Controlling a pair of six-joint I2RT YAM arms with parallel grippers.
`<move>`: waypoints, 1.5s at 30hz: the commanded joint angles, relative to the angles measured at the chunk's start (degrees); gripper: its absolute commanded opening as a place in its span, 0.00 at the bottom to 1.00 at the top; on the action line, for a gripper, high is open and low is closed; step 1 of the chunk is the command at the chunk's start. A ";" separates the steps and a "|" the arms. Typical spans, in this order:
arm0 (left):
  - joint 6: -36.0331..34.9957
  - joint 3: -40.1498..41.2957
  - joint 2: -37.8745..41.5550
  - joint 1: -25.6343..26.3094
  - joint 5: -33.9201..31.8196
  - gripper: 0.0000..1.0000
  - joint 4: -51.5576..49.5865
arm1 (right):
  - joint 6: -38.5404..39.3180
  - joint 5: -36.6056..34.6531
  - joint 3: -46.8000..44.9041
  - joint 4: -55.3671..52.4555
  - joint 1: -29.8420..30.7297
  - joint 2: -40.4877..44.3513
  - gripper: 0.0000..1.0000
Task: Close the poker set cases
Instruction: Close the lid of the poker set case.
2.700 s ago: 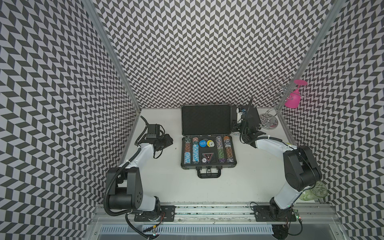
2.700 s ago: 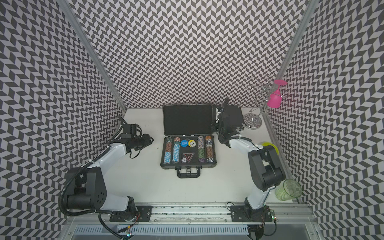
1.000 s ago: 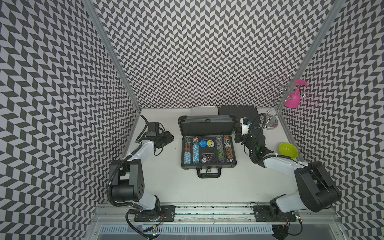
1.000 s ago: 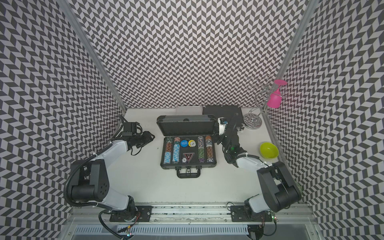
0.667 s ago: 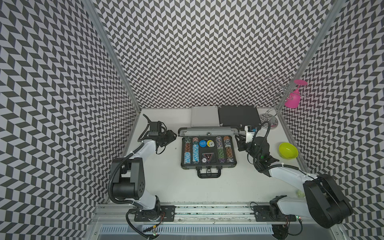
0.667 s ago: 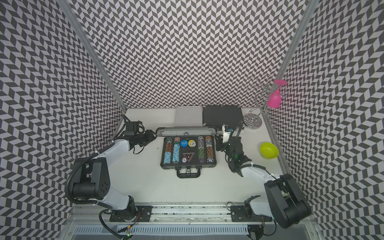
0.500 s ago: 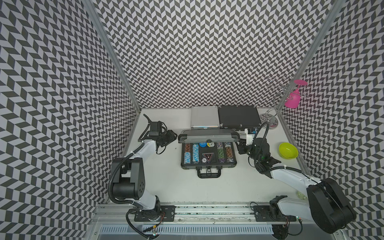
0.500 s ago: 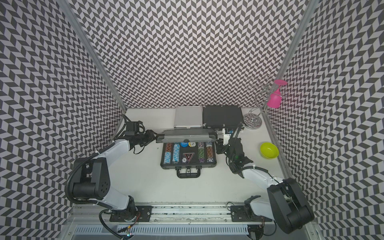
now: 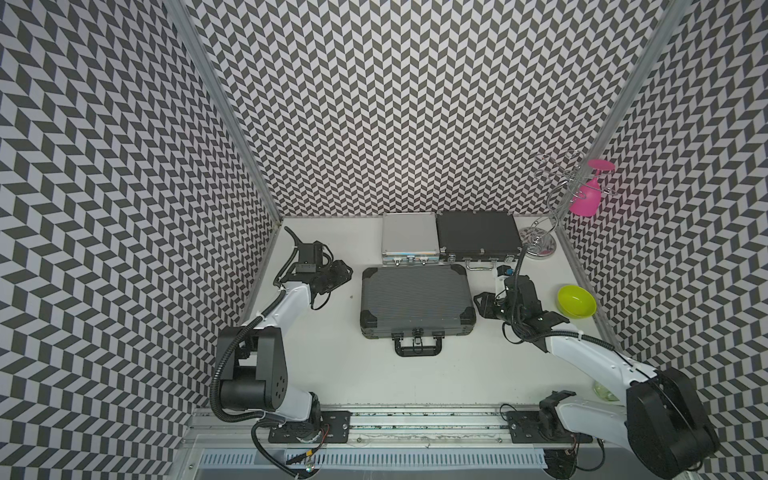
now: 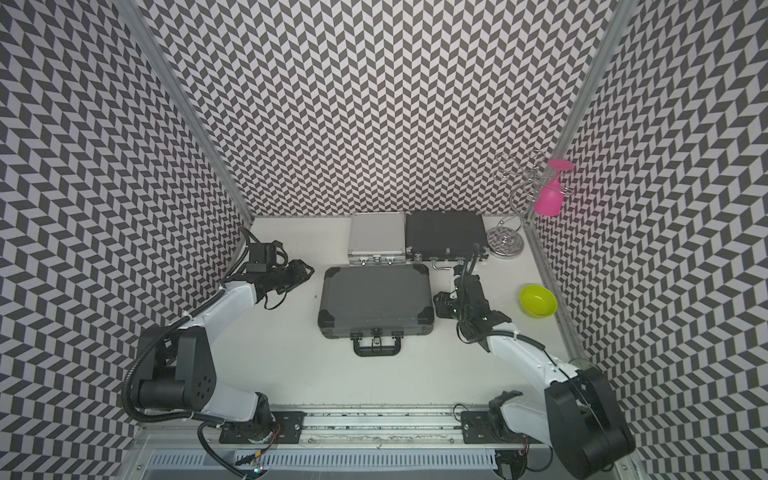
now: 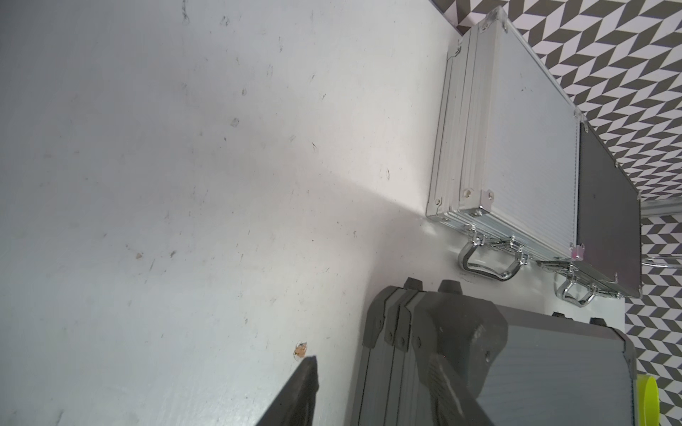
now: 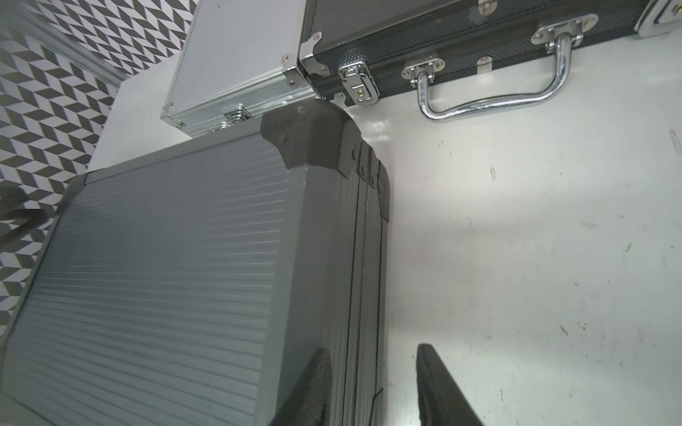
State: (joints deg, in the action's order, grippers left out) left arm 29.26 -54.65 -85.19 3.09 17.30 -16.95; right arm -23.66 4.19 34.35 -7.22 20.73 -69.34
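Note:
Three poker set cases lie shut on the table in both top views. The large ribbed black case (image 9: 415,299) (image 12: 166,276) sits in the middle, handle toward the front. Behind it stand the small silver case (image 9: 409,239) (image 11: 524,147) and the medium black case (image 9: 478,235) (image 12: 443,29). My left gripper (image 9: 347,272) (image 11: 372,372) hangs open just off the large case's far left corner. My right gripper (image 9: 478,305) (image 12: 372,369) is open beside that case's right side wall, holding nothing.
A lime green bowl (image 9: 577,301) sits to the right of my right gripper. A wire rack (image 9: 538,245) with a pink glass (image 9: 586,199) stands in the far right corner. A clear cup (image 9: 604,390) is by the right arm's base. Patterned walls close three sides.
The large case's lid has swung down from upright to shut. My right gripper has let go, opened and dropped to the case's right side. The left gripper barely moved.

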 commanded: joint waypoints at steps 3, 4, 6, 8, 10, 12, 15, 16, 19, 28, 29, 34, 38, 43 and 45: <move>-6.14 -4.51 1.87 7.60 -1.18 0.44 -3.86 | 0.29 -0.84 5.07 -5.38 0.01 -0.85 0.44; -7.88 -5.11 2.11 9.95 -2.04 0.44 -4.48 | 0.93 0.79 5.99 -5.67 0.01 -0.71 0.47; -10.38 -6.75 1.58 14.64 -5.88 0.42 -7.02 | 1.66 3.97 7.40 -5.76 0.10 -0.67 0.51; -12.69 -8.34 0.49 18.79 -8.59 0.39 -9.18 | 1.68 6.20 8.23 -5.73 0.10 -0.75 0.52; -14.44 -9.94 -1.06 22.13 -10.44 0.36 -11.24 | 1.87 8.63 8.62 -5.54 0.19 -1.36 0.52; -15.90 -11.34 -2.87 24.22 -10.65 0.33 -12.80 | 1.78 10.83 8.65 -4.69 0.60 -1.67 0.53; -17.64 -13.23 -5.89 26.67 -9.93 0.30 -15.95 | 1.13 13.88 8.89 -3.06 2.08 -1.71 0.53; -18.15 -13.74 -7.02 27.49 -10.08 0.29 -17.27 | 0.84 14.48 9.51 -3.07 2.90 -1.76 0.53; -19.53 -13.37 -10.03 29.19 -9.97 0.28 -19.38 | -0.85 16.70 10.64 -1.41 6.18 -1.98 0.53; -19.01 -10.74 -10.74 29.87 -13.42 0.29 -19.85 | -5.92 18.04 5.92 4.21 12.69 -7.94 0.50; -18.85 -11.23 -10.44 29.82 -13.86 0.29 -19.99 | -6.53 18.07 4.57 4.81 12.67 -8.44 0.50; -17.40 -16.78 -8.34 30.70 -13.43 0.32 -20.24 | -9.01 18.13 -1.91 6.86 12.67 -11.24 0.47; -17.48 -22.02 -10.02 35.31 -13.29 0.33 -23.21 | -10.86 18.66 -4.58 8.60 12.70 -11.59 0.46; -15.78 -22.01 -12.28 40.57 -16.79 0.26 -27.17 | -12.21 15.96 -4.38 7.00 12.28 -11.19 0.45; -14.71 -20.85 -12.19 41.50 -17.66 0.21 -28.22 | -13.06 16.02 -4.48 7.26 11.72 -11.14 0.44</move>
State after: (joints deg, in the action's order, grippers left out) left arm 12.95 -76.58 -96.71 43.90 2.52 -40.18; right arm -34.00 23.57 33.41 12.38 32.99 -77.28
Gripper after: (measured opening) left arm 0.223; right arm 0.437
